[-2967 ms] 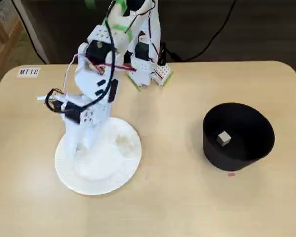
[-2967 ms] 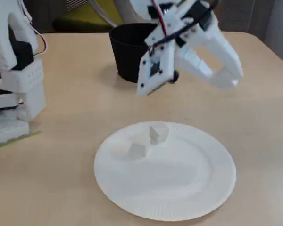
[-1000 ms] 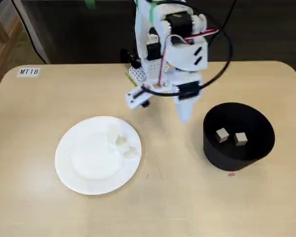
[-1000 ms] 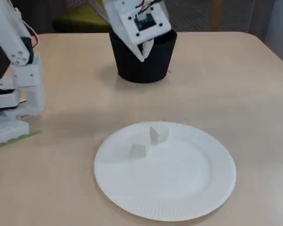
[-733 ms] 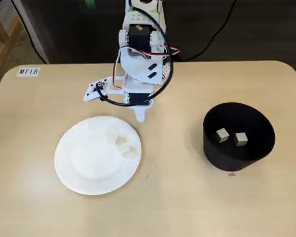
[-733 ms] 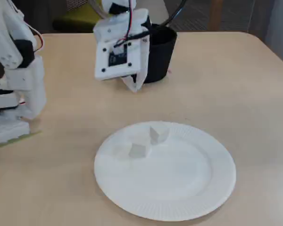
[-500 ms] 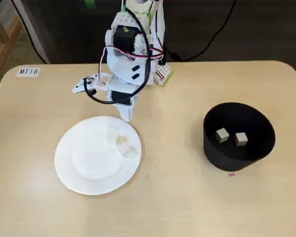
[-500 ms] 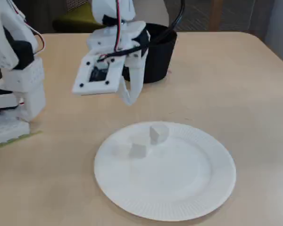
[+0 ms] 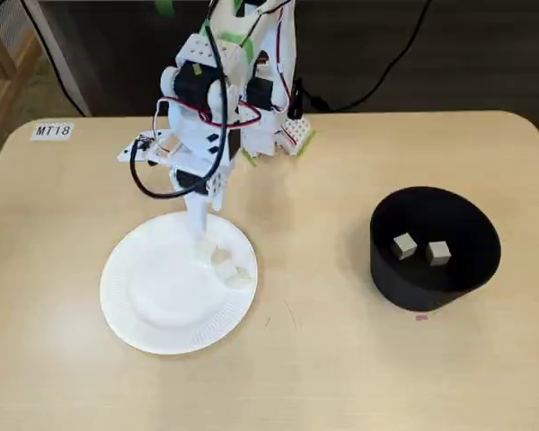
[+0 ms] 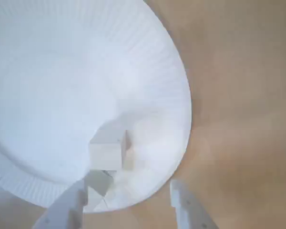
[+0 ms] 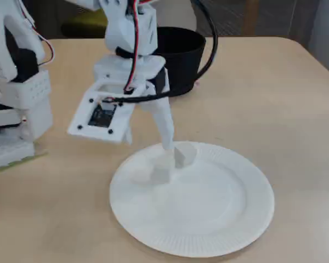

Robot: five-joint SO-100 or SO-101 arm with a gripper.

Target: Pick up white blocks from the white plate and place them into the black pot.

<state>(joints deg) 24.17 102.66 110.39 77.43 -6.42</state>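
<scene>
Two white blocks (image 9: 419, 250) down in the black pot (image 9: 467, 278), two more (image 11: 174, 163) left on the white plate (image 11: 208, 241) near its ribbed rim. Gripper (image 10: 126, 202) spread and empty, low over that rim edge; in the wrist view, pale cubes (image 10: 106, 153) just ahead of the fingertips (image 10: 72, 199) and toward the left one, so a short reach forward and slightly left looks needed. Matte, sharp-cornered cubes, off-white on thin white paper, faint in contrast; pot plain, black, straight-walled, well apart across the tan table (image 9: 341, 368).
</scene>
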